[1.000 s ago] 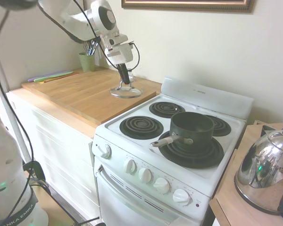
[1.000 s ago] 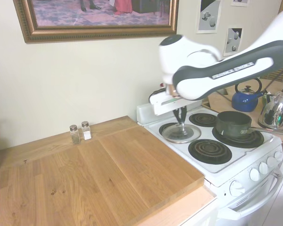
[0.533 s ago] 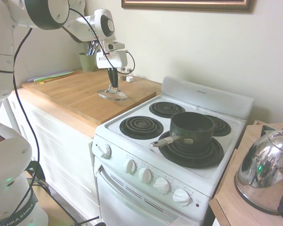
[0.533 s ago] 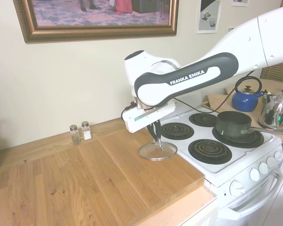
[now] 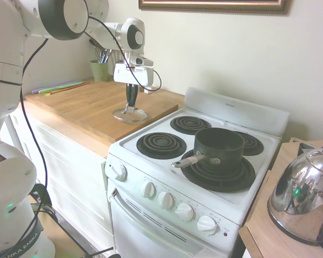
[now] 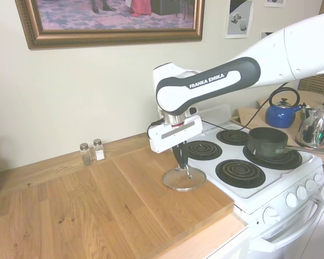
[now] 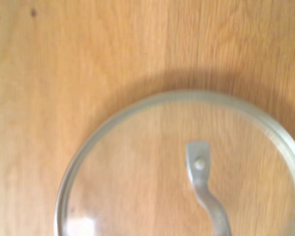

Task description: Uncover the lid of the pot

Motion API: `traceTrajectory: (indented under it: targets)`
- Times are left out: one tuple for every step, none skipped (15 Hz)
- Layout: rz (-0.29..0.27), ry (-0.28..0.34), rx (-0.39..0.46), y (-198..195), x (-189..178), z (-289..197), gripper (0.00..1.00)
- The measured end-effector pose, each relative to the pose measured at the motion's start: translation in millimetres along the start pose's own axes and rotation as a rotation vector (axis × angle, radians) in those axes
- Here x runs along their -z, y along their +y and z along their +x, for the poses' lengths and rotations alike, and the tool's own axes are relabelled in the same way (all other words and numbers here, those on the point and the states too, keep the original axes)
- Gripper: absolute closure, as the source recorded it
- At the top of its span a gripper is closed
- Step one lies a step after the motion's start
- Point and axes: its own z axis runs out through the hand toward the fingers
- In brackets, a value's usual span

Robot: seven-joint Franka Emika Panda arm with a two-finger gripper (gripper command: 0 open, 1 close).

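Now the fingers pinch the arched loop handle of the lid, which sits flat, or very nearly so, on the wooden counter, close to the counter's edge beside the stove. Through the wrist view the lid's clear glass shows bare wood grain beneath, its metal rim ringed by a soft shadow. Open wood stretches away from the lid toward the salt and pepper shakers by the wall. Well apart, the pot stands uncovered on a front burner, nothing visible inside it, its long handle pointing toward the stove's knobs. A chrome kettle stands on the side counter beyond the stove.
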Motion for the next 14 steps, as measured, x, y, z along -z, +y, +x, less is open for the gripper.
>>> traceTrajectory:
  targets:
    - [-0.006, -0.010, 0.012, -1, -5, 3, 1.00]
    - [-0.013, -0.021, 0.024, -1, -5, 4, 0.00]
    - [-0.024, -0.030, 0.039, -2, -6, 5, 0.00]
    - [-0.032, -0.035, 0.053, -3, -6, 4, 0.00]
    - [-0.040, -0.039, 0.066, -4, -6, 3, 0.00]
    - [-0.048, -0.041, 0.078, -5, -6, 1, 0.00]
    - [-0.052, -0.041, 0.085, -6, -7, -1, 0.00]
    - [-0.054, -0.040, 0.092, -7, -7, -2, 0.00]
    - [-0.057, -0.038, 0.098, -7, -8, -3, 0.00]
    - [-0.060, -0.035, 0.103, -7, -7, -3, 0.00]
    - [-0.062, -0.033, 0.107, -8, -6, -4, 0.00]
    - [-0.063, -0.029, 0.111, -8, -5, -6, 0.00]
    - [-0.063, -0.022, 0.116, -9, -3, -8, 0.00]
    - [-0.061, -0.007, 0.122, -10, 1, -11, 0.00]
